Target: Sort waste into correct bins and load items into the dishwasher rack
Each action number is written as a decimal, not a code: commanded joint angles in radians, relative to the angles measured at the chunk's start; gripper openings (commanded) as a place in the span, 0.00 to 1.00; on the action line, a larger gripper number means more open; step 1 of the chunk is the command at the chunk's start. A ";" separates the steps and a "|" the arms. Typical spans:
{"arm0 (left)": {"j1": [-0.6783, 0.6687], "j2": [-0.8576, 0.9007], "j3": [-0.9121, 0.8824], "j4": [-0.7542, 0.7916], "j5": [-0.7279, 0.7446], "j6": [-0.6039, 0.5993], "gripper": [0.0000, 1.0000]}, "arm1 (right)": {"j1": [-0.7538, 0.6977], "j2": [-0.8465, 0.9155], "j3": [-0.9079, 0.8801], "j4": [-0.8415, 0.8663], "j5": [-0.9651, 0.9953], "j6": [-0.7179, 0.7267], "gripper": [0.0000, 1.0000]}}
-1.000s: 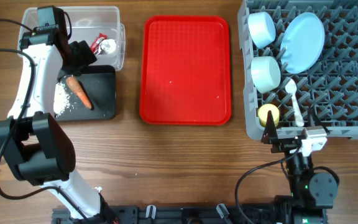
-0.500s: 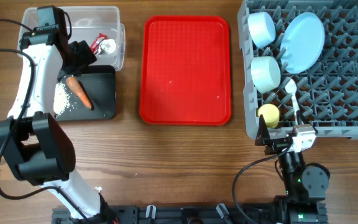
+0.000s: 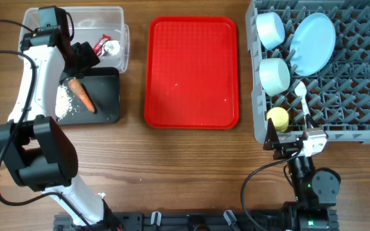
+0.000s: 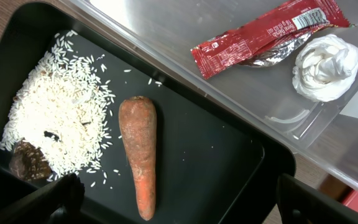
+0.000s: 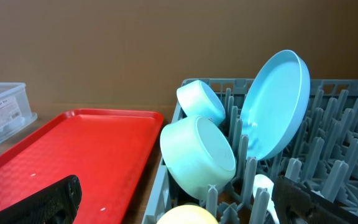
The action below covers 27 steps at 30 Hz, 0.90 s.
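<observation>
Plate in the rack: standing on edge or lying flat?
On edge, slightly tilted: the plate stands between the rack pegs in the right wrist view.

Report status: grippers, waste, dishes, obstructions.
Left gripper open, right gripper open beside rack. Wrapper, crumpled white ball in clear tub; carrot, rice in black tray. Plate, bowls, cup, spoon racked. Nothing blocking.

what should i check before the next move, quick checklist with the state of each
1. Wrapper and crumpled white ball in the clear tub: ok.
2. Carrot, rice and brown lump in the black tray: ok.
3. Plate, far bowl, near bowl, cup and spoon in the rack: ok.
4. Red tray free of scraps: cannot tell, a few pale specks show.
5. Left gripper and right gripper open, holding nothing: ok.
</observation>
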 commanded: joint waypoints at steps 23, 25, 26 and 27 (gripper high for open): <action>-0.008 -0.201 0.011 -0.012 0.002 -0.005 1.00 | 0.008 0.007 0.000 0.005 -0.019 0.013 1.00; -0.010 -0.263 0.009 -0.011 0.012 -0.004 1.00 | 0.008 0.007 0.000 0.005 -0.019 0.013 1.00; -0.014 -0.294 0.009 -0.010 0.016 0.002 1.00 | 0.008 0.007 0.000 0.005 -0.019 0.013 1.00; -0.019 -0.325 0.009 -0.004 0.023 0.017 1.00 | 0.008 0.007 0.000 0.005 -0.019 0.013 1.00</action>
